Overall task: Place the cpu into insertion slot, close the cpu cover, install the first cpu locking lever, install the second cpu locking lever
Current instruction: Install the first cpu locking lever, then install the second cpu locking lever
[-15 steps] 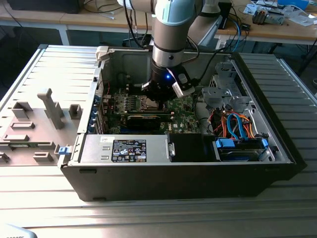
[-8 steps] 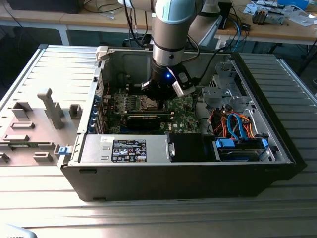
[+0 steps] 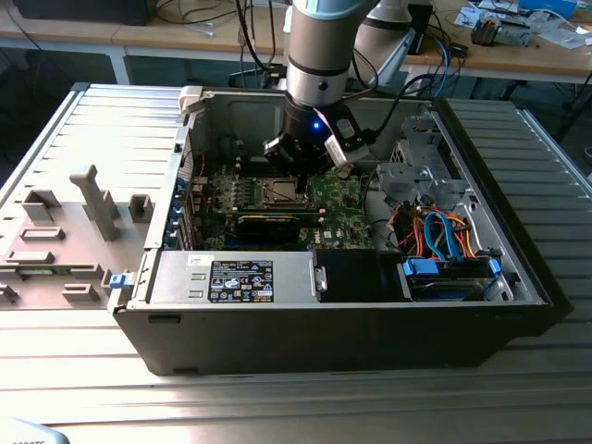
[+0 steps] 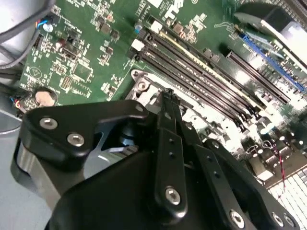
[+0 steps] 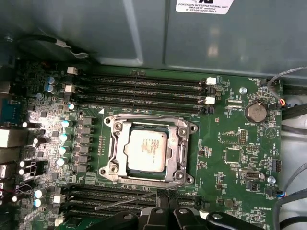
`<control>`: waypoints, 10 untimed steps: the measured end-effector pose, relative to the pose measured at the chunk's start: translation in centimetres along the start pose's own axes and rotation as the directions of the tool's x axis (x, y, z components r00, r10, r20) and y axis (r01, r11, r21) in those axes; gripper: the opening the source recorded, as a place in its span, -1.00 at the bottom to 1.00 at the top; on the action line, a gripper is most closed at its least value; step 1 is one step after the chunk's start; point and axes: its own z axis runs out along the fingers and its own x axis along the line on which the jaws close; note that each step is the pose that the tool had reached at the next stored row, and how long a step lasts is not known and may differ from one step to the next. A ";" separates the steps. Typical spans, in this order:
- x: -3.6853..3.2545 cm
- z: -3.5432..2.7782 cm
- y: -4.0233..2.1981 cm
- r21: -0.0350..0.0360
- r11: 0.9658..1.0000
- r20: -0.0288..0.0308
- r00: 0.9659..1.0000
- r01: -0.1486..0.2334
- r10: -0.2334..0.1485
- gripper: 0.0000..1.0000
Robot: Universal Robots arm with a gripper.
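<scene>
The cpu, a pale metallic square, lies flat in the insertion slot on the green board. The silvery cpu cover lies closed as a frame around it. A thin metal locking lever slants away from the socket's near edge, and its end reaches my fingertips. My gripper is shut, its black fingers pressed together just beside that edge of the socket. In the second wrist view the gripper tip hangs by a socket corner. In the exterior view the gripper hovers over the socket inside the open computer case.
Black memory slots run on both sides of the socket. A coin battery and loose cables sit to one side. The case wall, power supply and drive bay with blue and orange cables ring the board.
</scene>
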 end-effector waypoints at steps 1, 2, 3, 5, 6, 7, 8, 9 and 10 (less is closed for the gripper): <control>0.00 -0.01 0.00 0.000 1.000 0.000 1.000 0.000 0.000 -0.79; 0.00 -0.01 0.00 0.000 1.000 0.000 1.000 0.000 0.000 -0.79; 0.00 -0.01 0.00 0.000 1.000 0.000 1.000 0.000 0.000 -0.79; 0.00 -0.02 0.00 0.000 1.000 0.000 1.000 0.000 0.000 -0.79; 0.00 -0.02 0.00 0.000 1.000 0.000 1.000 0.000 0.000 -0.79; 0.00 -0.03 0.00 0.000 1.000 0.000 1.000 0.000 0.000 -0.79; 0.00 -0.04 0.00 0.000 1.000 0.000 1.000 0.000 0.000 -0.79; 0.00 -0.04 0.00 0.000 1.000 0.000 1.000 0.000 0.000 -0.79; 0.00 -0.05 0.00 0.000 1.000 0.000 1.000 0.000 0.000 -0.79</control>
